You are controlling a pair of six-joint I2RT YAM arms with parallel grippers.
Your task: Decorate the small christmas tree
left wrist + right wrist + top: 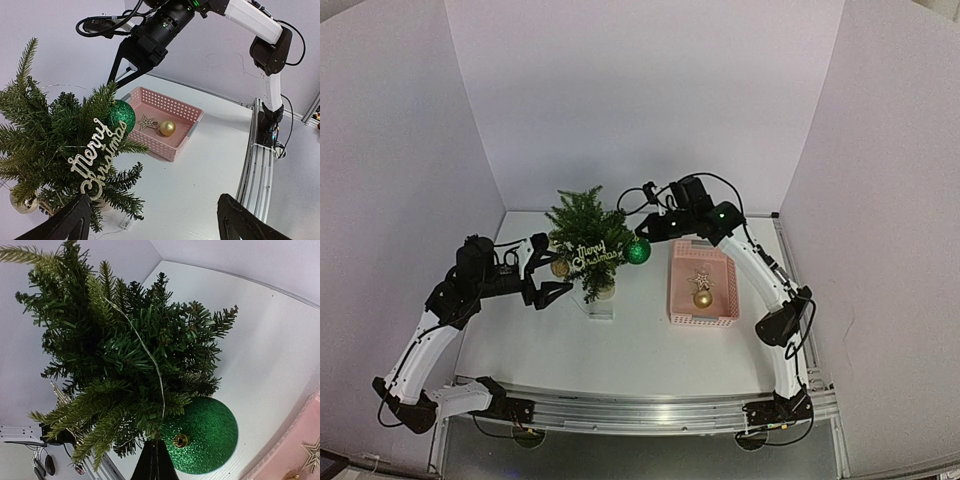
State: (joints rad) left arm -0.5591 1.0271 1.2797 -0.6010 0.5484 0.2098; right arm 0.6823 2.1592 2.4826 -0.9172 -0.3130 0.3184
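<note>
The small christmas tree [584,232] stands at the table's middle back, with a glittery "Merry Christmas" sign [596,254] and a gold ball [560,267] on it. It also shows in the left wrist view [50,135] and the right wrist view [115,340]. My right gripper [647,229] is shut at the tree's right side, seemingly pinching the string of a green glitter ball [207,437] that hangs against the branches. The ball also shows in the top view [637,251]. My left gripper [552,268] is open and empty, left of the tree, with its fingers [240,220] wide apart.
A pink basket [677,300] right of the tree holds a gold ball [702,298] and a star ornament [701,280]. A thin light wire [150,357] runs through the branches to a small battery box [601,314] in front of the tree. White walls enclose the table.
</note>
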